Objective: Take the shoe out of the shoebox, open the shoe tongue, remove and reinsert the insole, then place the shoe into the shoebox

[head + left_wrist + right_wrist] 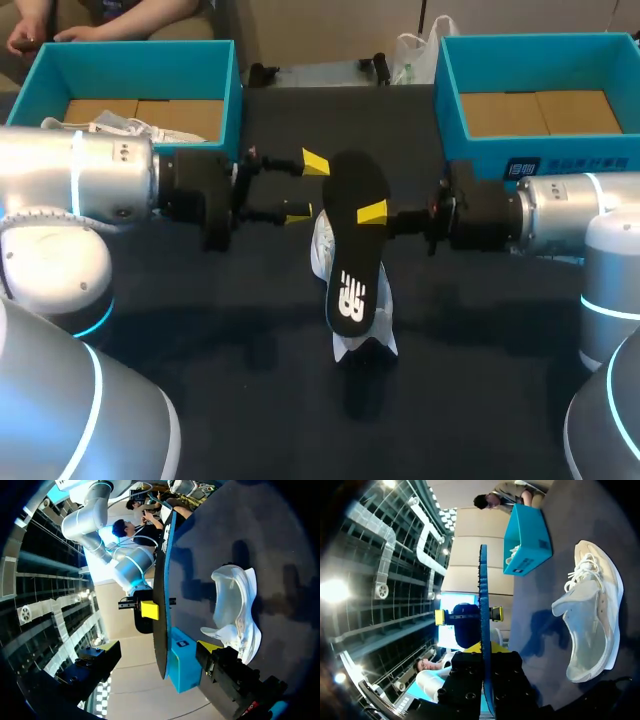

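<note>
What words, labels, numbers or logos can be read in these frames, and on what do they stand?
White logo on the insole: a stylised emblem, no plain words.
White print on the front wall of the right shoebox: too small and blurred to read.
Nothing else is legible.

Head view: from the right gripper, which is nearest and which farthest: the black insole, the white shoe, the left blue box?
1. The black insole, clamped in the right gripper itself, above the table.
2. The white shoe, on the table just under the insole.
3. The left blue box, at the table's far left corner.
</note>
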{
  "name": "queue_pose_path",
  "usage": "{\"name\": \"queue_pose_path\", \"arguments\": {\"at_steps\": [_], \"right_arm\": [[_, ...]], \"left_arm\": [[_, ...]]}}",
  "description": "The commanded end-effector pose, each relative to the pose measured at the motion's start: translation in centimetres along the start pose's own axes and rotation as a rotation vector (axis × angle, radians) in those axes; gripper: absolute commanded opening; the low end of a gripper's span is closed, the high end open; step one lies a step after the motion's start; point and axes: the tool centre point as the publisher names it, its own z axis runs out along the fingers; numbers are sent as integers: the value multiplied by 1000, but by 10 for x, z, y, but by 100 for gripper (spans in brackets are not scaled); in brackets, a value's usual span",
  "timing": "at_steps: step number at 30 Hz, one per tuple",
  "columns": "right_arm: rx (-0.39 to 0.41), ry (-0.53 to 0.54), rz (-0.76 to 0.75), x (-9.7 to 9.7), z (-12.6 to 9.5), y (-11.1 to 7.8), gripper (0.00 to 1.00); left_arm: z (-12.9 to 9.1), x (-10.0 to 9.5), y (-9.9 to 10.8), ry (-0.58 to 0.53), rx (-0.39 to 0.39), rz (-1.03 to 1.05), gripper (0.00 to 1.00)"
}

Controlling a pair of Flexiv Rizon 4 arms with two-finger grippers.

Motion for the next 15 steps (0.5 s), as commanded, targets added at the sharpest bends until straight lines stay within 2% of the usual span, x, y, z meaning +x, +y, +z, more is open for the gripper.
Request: {"name": "queue_pose_path", "arguments": {"at_steps": [1,10,12,13,14,15], "right_arm": [[2,-8,-1,3,7,2,0],[7,-16,-7,3,11,6,0],[10,-15,-9,3,12,7,0],[11,-15,-10,3,12,7,0],[10,-15,-10,3,12,7,0],[8,-15,-11,3,12,7,0]], "left_arm": [[19,5,1,-21,2,-10,100],[31,9,0,-55,-15,-40,98],[32,9,1,-67,-18,-49,89],[32,9,1,-72,-18,-50,80],[32,9,1,-81,-14,-59,77],[32,9,1,-85,-9,-64,66]]}}
